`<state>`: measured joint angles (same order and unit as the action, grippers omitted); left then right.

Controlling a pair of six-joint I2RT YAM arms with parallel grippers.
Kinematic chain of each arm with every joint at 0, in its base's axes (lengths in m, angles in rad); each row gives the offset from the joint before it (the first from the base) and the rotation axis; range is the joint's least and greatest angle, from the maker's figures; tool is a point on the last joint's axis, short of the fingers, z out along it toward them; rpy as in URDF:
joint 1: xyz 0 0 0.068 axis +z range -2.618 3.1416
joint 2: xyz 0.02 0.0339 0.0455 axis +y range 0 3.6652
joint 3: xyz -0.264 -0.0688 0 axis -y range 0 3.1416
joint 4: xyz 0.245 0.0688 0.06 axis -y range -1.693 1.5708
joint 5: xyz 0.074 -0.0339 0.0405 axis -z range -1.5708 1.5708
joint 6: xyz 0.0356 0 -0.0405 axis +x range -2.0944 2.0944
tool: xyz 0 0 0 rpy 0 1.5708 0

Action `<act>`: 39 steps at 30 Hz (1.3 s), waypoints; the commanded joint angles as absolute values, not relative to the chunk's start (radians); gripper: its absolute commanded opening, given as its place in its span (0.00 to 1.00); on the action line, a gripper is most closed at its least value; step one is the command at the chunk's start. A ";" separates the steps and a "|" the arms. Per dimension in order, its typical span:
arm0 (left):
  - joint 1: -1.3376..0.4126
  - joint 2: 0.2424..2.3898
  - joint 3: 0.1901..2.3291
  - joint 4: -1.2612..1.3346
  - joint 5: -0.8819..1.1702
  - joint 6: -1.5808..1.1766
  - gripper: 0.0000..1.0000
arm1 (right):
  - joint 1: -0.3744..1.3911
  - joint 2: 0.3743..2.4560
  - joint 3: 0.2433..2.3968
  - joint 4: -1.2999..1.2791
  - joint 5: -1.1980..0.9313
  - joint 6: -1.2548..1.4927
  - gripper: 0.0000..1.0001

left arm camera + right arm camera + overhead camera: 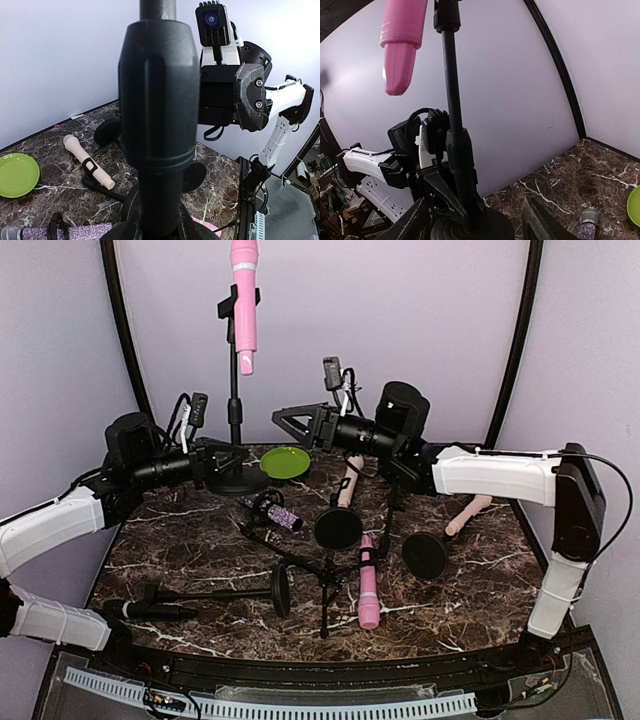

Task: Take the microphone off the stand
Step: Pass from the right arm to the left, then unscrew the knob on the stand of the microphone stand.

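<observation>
The left gripper appears clamped on the lower pole of the black metal microphone stand, just above its round base, though its own wrist view hides the fingers. The right gripper hangs just right of the pole, jaws apart and touching nothing. The pink plastic microphone sits in the clip at the stand's top, well above both grippers.

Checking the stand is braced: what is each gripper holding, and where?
Left gripper clamps the stand's pole low down; right gripper holds nothing.
</observation>
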<state>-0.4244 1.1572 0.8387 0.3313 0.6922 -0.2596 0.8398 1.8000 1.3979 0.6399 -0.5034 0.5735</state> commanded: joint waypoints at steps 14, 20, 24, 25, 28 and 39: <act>-0.501 1.157 0.886 0.403 0.817 -0.225 0.00 | 0.902 1.951 1.639 0.655 -0.630 0.554 0.52; -0.516 1.155 0.891 0.388 0.799 -0.227 0.00 | 0.915 1.954 1.636 0.662 -0.631 0.574 0.38; -0.518 1.151 0.893 0.371 0.769 -0.223 0.00 | 0.931 1.932 1.627 0.629 -0.605 0.557 0.26; -0.518 1.151 0.893 0.367 0.755 -0.219 0.00 | 0.935 1.926 1.622 0.620 -0.594 0.549 0.24; -0.520 1.155 0.897 0.356 0.746 -0.217 0.00 | 0.948 1.912 1.612 0.596 -0.554 0.528 0.19; -0.545 1.127 0.885 0.325 0.648 -0.173 0.00 | 0.964 1.890 1.589 0.558 -0.378 0.531 0.01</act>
<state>-0.5255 1.1744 0.8478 0.2756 0.6945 -0.2314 0.9382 1.9327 1.6020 0.5713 -0.4732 0.5316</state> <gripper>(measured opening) 0.180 0.246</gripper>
